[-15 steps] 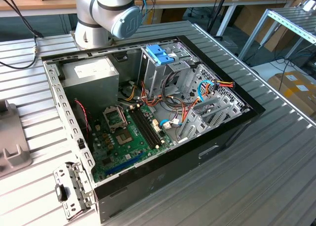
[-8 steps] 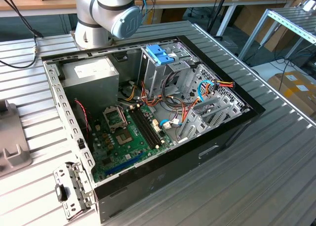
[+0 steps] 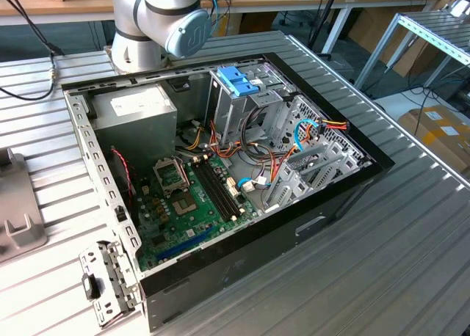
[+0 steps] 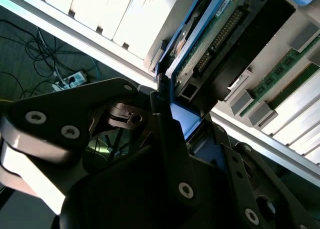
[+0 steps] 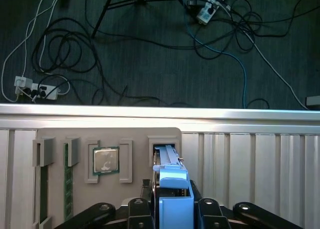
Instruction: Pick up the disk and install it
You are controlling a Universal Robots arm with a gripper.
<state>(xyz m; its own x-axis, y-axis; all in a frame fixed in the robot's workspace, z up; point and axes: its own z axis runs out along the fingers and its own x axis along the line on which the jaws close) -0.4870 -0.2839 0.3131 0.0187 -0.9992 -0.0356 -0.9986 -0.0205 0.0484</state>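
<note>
The disk [image 5: 172, 186] stands on edge in a slot [image 5: 165, 140] of the grey tray [image 5: 135, 134] on the tabletop [image 5: 250, 179]. Its long axis runs straight from the slot toward the gripper [image 5: 172, 199]. In both wrist views the fingers [image 5: 148, 196] lie flat against its two broad faces and look to be pinching it at the near end, by the blue carrier. The contact itself is hidden behind the carrier. The second wrist view shows the disk's board side [image 4: 215, 34], cut off at the frame edge. How deep it sits in the slot is hard to tell. In the exterior view the open case [image 3: 316, 226] fills the middle, with the drive cage [image 3: 235, 108] at its 1 o'clock and the arm [image 3: 161, 20] at 11. The tray lies to the left of the case there.
</note>
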